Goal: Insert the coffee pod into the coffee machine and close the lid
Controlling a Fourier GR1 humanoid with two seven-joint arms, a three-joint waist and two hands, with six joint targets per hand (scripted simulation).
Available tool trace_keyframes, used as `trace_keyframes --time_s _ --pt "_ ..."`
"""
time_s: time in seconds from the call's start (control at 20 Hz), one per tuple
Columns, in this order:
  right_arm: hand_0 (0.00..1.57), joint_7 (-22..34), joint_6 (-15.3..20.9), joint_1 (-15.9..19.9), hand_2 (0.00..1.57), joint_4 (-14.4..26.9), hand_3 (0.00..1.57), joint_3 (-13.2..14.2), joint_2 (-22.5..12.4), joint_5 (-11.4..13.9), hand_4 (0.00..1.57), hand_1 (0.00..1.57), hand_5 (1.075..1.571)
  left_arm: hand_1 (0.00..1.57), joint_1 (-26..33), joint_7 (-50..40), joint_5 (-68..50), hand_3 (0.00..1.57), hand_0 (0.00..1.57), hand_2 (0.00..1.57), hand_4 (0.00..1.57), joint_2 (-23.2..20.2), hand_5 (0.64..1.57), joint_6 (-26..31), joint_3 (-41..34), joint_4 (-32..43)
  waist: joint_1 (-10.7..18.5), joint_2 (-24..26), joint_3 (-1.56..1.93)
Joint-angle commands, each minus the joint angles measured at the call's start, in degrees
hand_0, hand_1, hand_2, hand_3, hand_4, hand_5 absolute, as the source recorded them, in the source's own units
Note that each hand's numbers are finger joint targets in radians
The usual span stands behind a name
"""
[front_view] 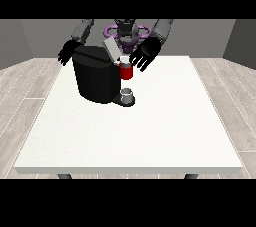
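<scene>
Table: large white top; the coffee machine stands toward its far side, left of the middle as seen from the front.

Cup: small grey cup on the machine's low front tray, just below the red brew head — nearest item to the camera.

Coffee machine: black, boxy body, the landmark for every entry here. Its red brew head projects from the machine's upper right as viewed.

Coffee pod: a small pale round shape at the top of the red head, directly above the cup. It appears to be seated or nearly seated in the opening; whether it is fully down cannot be told.

Lid: grey flap, raised and tilted back, standing above the machine's top edge, just left of the pod. Not yet closed.

Hand at the view's right: black, fingers spread and fairly straight, holding nothing visible; just right of the pod and the lid, close to both.

Hand at the view's left: black, fingers relaxed and splayed, empty; beside the machine's upper left corner, behind it.

Step in hand (judgement): pod placement is ending, lid closing is next. To do it well — confirm the pod sits level in the opening, bring the right-side hand over the back of the raised lid, and press it forward and down along its hinge arc, fingers clear of the gap. The other hand might steady the machine.
</scene>
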State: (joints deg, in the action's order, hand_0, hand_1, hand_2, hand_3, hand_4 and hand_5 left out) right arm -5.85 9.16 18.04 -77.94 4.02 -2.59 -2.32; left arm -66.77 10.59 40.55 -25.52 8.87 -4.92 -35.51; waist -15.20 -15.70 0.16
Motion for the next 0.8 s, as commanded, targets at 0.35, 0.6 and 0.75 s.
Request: trace_keyframes --time_s 0.35,0.6,0.75 --pt "0.0 1.1 1.5 1.5 0.0 2.0 0.0 0.4 -0.3 0.9 0.34 0.0 1.571 0.0 -2.5 -2.7 2.7 0.0 0.0 0.0 0.0 -1.1 1.571 4.5 1.4 0.8 -0.2 0.6 -0.14" --pt "0.0 0.1 1.1 0.2 0.0 2.9 0.0 0.4 0.5 0.2 0.42 0.0 1.571 0.0 -1.6 -3.4 2.6 0.0 0.0 0.0 0.0 -0.2 1.571 6.2 1.4 0.2 1.5 3.9 -0.13" --pt "0.0 1.3 0.6 -1.3 0.0 2.7 0.0 1.1 -0.1 -0.7 0.36 0.0 1.571 0.0 1.9 -3.1 3.3 0.0 0.0 0.0 0.0 2.7 1.571 2.5 1.9 -0.8 1.7 5.4 -0.14"
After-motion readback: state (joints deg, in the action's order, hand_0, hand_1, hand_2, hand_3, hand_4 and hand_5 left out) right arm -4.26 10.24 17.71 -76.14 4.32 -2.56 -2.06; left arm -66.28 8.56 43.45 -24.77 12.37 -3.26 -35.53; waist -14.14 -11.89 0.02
